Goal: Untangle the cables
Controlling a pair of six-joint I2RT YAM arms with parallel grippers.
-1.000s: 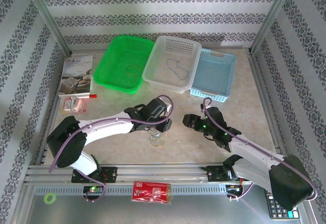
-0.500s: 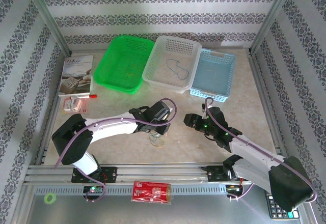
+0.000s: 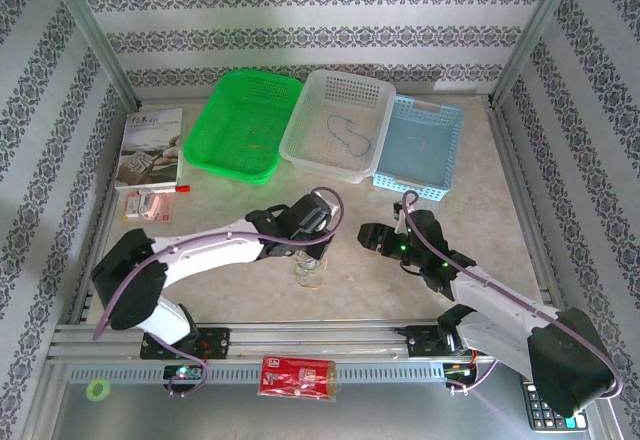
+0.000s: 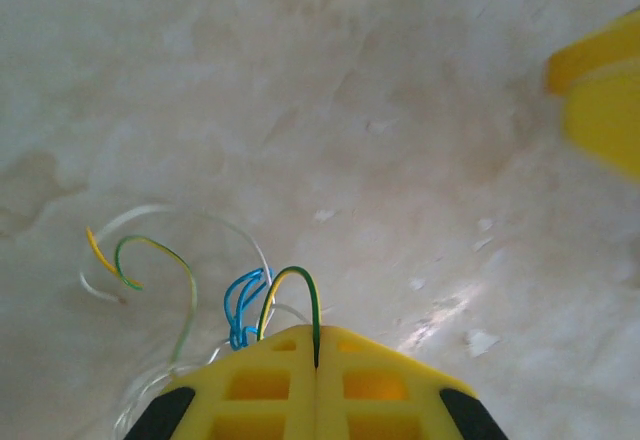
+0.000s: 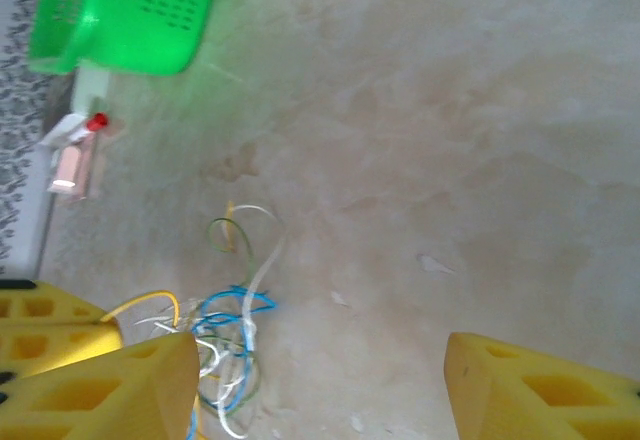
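Observation:
A small tangle of cables (image 3: 309, 276) lies on the table between the two arms: yellow-green, blue (image 4: 243, 305) and white strands (image 5: 225, 330). My left gripper (image 3: 314, 252) is down at the tangle, its yellow jaws pressed together on a yellow-green cable loop (image 4: 300, 278) that arches out of the seam (image 4: 317, 358). My right gripper (image 3: 371, 238) hovers just right of the tangle with its jaws wide apart (image 5: 320, 385) and nothing between them. The tangle sits by its left finger (image 5: 110, 385).
Along the back stand a green basket (image 3: 232, 167), a white basket (image 3: 328, 166) holding a thin dark cable (image 3: 345, 135), and a blue basket (image 3: 410, 188). A booklet (image 3: 150, 145) and a small packet (image 3: 150, 203) lie at the left. A red packet (image 3: 298, 377) rests on the front rail.
My left gripper's jaws have closed on the yellow-green cable, with the wrist shifting slightly over the tangle. The right arm has stayed still.

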